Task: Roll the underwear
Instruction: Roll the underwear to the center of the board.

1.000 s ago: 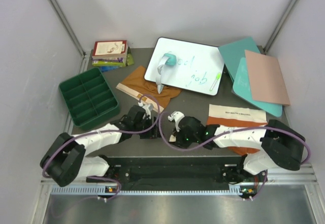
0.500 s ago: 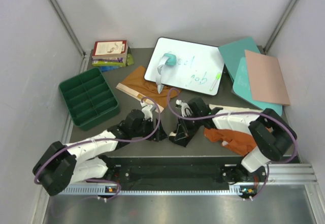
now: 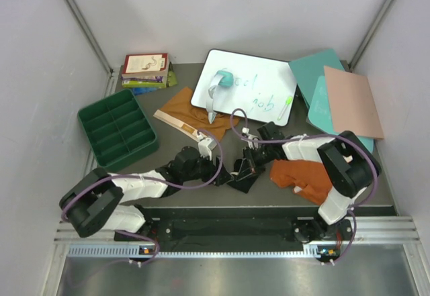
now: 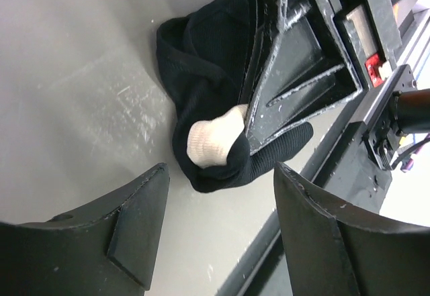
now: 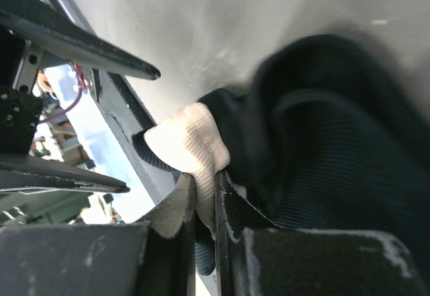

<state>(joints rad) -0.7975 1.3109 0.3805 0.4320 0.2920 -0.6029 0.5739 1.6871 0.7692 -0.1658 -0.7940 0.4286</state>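
Note:
The black underwear (image 4: 201, 101) lies bunched on the grey table near its front edge, its cream waistband (image 4: 213, 143) sticking out. My right gripper (image 5: 205, 183) is shut on that waistband (image 5: 188, 141), pinching it between the fingers (image 4: 302, 68). My left gripper (image 4: 222, 222) hovers open just left of the bundle, touching nothing. From above, the left gripper (image 3: 218, 174) and right gripper (image 3: 244, 168) nearly meet at the table's middle front. The rust-orange underwear (image 3: 302, 178) sits crumpled under the right arm. The mustard-tan underwear (image 3: 185, 110) lies flat further back.
A green compartment tray (image 3: 117, 129) stands at the left. Books (image 3: 144, 71) are at the back left, a whiteboard (image 3: 245, 84) at the back middle, teal and pink boards (image 3: 339, 98) at the back right. The table's front rail (image 4: 336, 155) runs close beside the bundle.
The right arm has folded back, carrying the black underwear slightly backward. The rust-orange underwear went from flat to crumpled under it. The left gripper moved rightward, staying open.

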